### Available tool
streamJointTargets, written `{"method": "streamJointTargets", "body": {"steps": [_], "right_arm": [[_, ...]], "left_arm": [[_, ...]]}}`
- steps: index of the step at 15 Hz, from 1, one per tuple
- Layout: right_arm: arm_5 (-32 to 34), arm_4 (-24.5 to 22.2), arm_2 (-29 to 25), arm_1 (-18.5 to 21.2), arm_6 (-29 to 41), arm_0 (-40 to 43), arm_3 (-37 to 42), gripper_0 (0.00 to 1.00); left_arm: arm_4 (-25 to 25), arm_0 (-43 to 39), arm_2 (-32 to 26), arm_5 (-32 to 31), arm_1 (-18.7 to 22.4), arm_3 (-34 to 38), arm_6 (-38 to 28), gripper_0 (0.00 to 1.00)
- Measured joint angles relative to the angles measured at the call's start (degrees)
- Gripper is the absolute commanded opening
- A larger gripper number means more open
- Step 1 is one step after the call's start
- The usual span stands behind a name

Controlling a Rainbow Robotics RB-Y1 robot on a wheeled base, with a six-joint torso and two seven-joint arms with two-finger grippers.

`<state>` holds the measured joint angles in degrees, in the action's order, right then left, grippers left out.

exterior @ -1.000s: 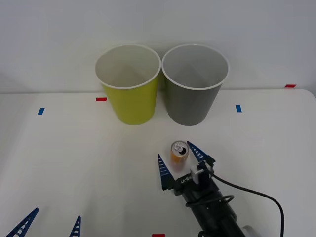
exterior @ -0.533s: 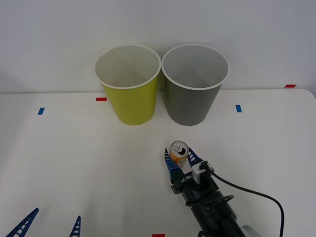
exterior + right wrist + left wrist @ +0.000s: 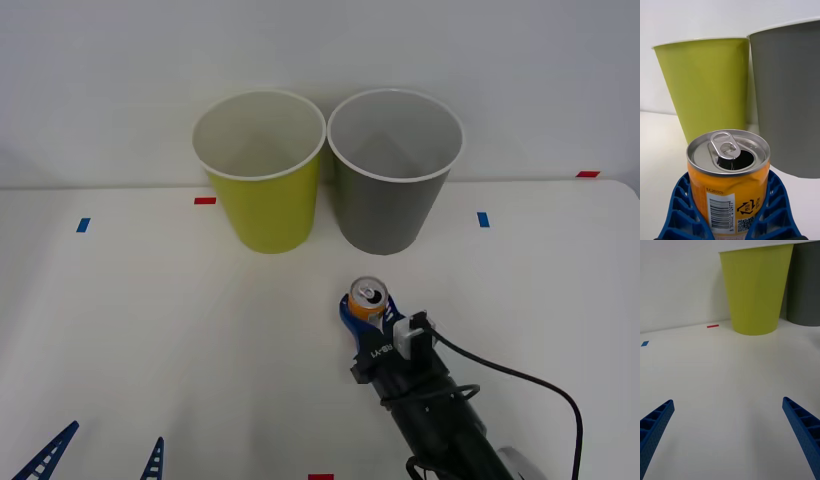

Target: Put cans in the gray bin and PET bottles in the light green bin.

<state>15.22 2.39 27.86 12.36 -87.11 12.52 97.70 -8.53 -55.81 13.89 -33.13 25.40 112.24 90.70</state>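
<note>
Right claw [image 3: 367, 305] clamped round upright can [image 3: 366, 298], nr gray bin [image 3: 392, 215]

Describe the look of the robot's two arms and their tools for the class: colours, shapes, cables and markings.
The right tool has blue, ribbed, lattice-like fingers on a black block with white lettering too small to read. A small white box sits on that block, and a black cable loops from it along the black, cylindrical right arm. The left tool shows two matching blue ribbed fingers tapering to points.
</note>
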Motion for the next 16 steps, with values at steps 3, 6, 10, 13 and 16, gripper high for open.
{"method": "streamJointTargets", "body": {"steps": [3, 6, 10, 13, 16], "right_arm": [[-14.9, 0.6, -0.9, 2.9, 0.5, 1.3, 13.0, 0.07], [-27.5, 1.3, -2.6, 5.1, 1.5, 1.9, 22.9, 0.06], [-48.9, 1.0, -4.8, 6.3, 2.9, 1.2, 36.3, 0.06], [-61.7, 0.8, -6.4, 7.1, 7.4, -2.7, 44.7, 0.04], [-66.4, 0.7, -7.8, 7.6, 9.3, -8.2, 46.3, 0.04]], "left_arm": [[0.0, 0.0, 0.0, 0.0, 0.0, 0.0, 0.0, 1.0], [0.0, 0.0, 0.0, 0.0, 0.0, 0.0, 0.0, 1.0], [0.0, 0.0, 0.0, 0.0, 0.0, 0.0, 0.0, 1.0], [0.0, 0.0, 0.0, 0.0, 0.0, 0.0, 0.0, 1.0], [0.0, 0.0, 0.0, 0.0, 0.0, 0.0, 0.0, 1.0]]}}
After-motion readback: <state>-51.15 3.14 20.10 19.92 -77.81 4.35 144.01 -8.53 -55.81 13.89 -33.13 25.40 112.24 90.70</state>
